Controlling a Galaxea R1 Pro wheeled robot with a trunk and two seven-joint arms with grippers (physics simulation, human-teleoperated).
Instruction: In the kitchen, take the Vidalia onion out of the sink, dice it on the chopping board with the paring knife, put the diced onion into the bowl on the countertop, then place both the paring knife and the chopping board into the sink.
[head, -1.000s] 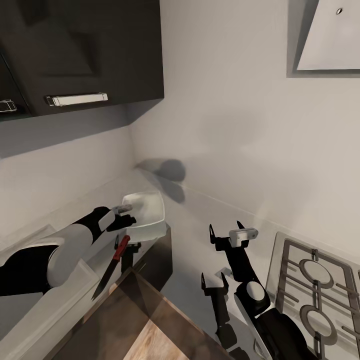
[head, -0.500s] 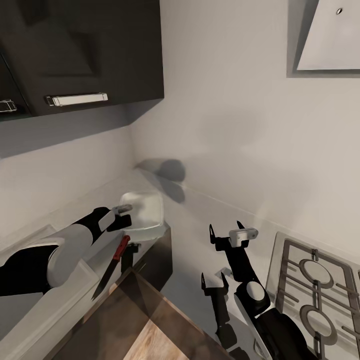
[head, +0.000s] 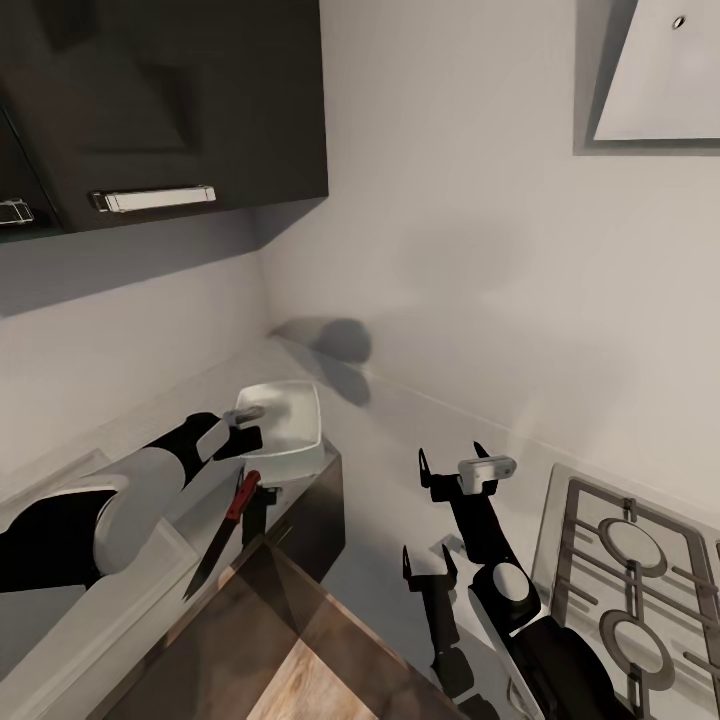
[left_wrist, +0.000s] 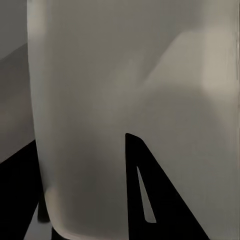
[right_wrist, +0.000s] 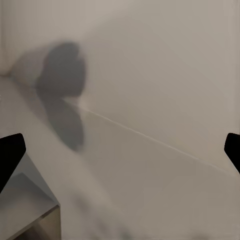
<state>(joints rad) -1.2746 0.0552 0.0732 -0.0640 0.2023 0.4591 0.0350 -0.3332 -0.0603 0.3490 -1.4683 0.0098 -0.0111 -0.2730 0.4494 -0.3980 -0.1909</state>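
Observation:
My left gripper (head: 243, 428) is shut on the near rim of the white bowl (head: 290, 425), which rests on the countertop (head: 400, 440) by the wall corner. In the left wrist view the bowl's wall (left_wrist: 125, 90) sits between the two dark fingers (left_wrist: 150, 200). Just below lies the paring knife (head: 225, 535), red handle toward the bowl and blade pointing at me. It rests beside the dark brown chopping board (head: 300, 610). My right gripper (head: 452, 460) is open and holds nothing, facing the wall (right_wrist: 150, 60). The Vidalia onion and the sink are out of view.
A gas hob (head: 630, 560) lies at the right. Dark upper cabinets (head: 160, 100) hang at the top left, a range hood (head: 660, 80) at the top right. The two walls meet in a corner behind the bowl.
The left gripper has closed on the rim and the bowl has shifted a little to the left. The right arm, knife and board are as before.

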